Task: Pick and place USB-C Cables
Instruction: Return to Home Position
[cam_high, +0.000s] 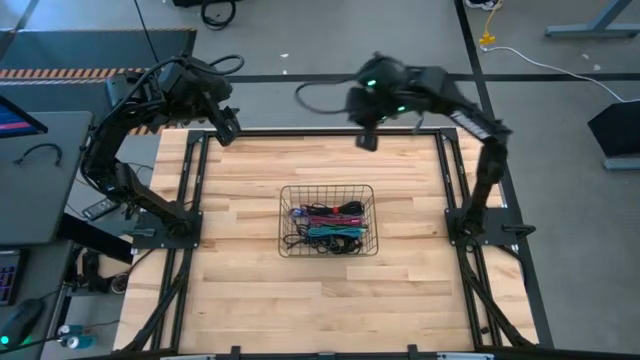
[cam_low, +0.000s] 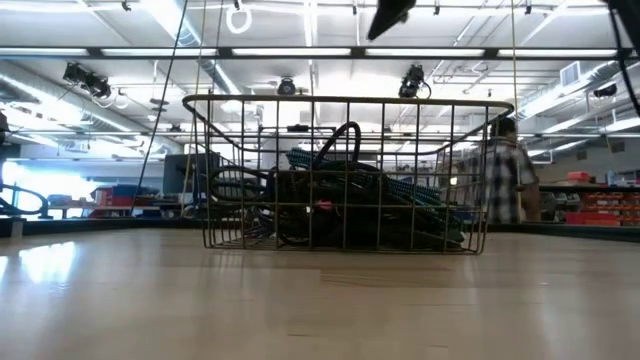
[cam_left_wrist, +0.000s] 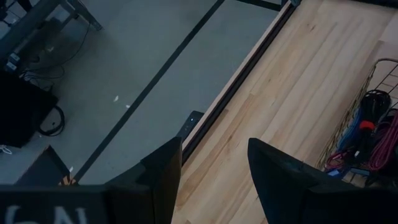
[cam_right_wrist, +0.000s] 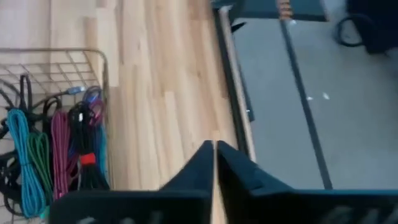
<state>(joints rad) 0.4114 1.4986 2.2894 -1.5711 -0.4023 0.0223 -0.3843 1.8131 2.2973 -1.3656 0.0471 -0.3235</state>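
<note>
The USB-C cables (cam_high: 328, 225) lie piled in the wire basket (cam_high: 283, 215) at the surface's (cam_high: 250, 300) middle. Left gripper (cam_high: 228, 126) hangs over the far left corner, jaws apart; right gripper (cam_high: 368, 138) over the far edge, jaws together.

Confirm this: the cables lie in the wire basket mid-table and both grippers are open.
Wrong on one count: the right gripper is shut, as the right wrist view shows. The left gripper is open, and the cables do lie in the wire basket.
</note>
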